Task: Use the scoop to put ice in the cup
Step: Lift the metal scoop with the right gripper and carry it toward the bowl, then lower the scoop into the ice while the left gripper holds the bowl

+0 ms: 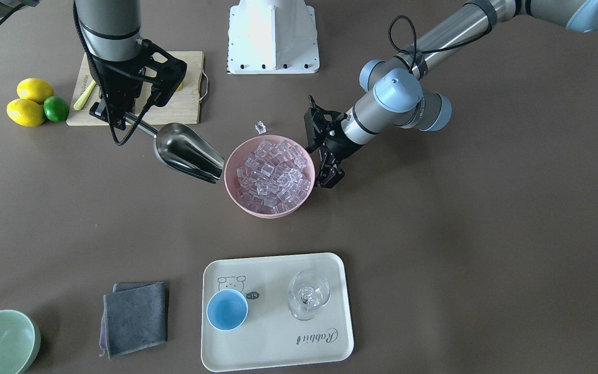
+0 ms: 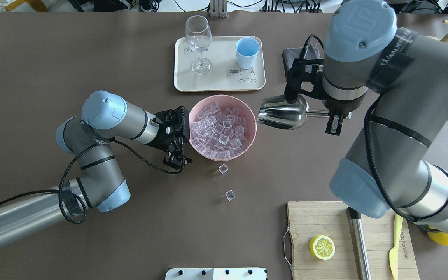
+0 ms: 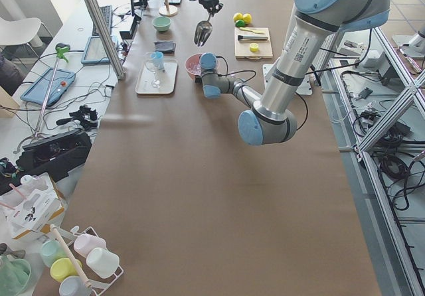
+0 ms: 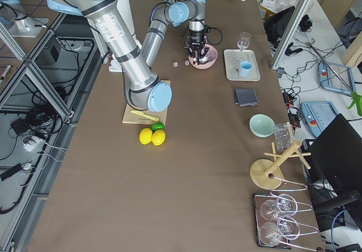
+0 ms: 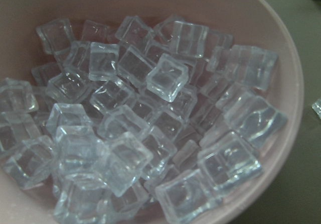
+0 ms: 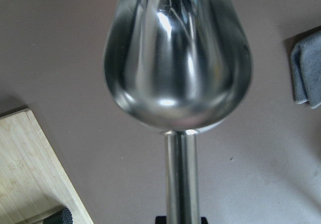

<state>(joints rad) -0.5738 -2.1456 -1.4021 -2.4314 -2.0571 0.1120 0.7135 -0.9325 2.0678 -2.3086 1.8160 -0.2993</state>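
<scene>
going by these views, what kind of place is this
Probably a robotics lab staged like a drinks bar: a left arm and right arm work at a table, cables trail beside it, a bowl holds ice.

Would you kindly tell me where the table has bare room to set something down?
The broadest bare brown tabletop lies on the robot's left of the cream rectangular tray. Another patch lies between the grey folded cloth and the wooden cutting board. Crowded around the pink round bowl: shiny silver metal scoop, open left pincer, stray clear ice cubes.
</scene>
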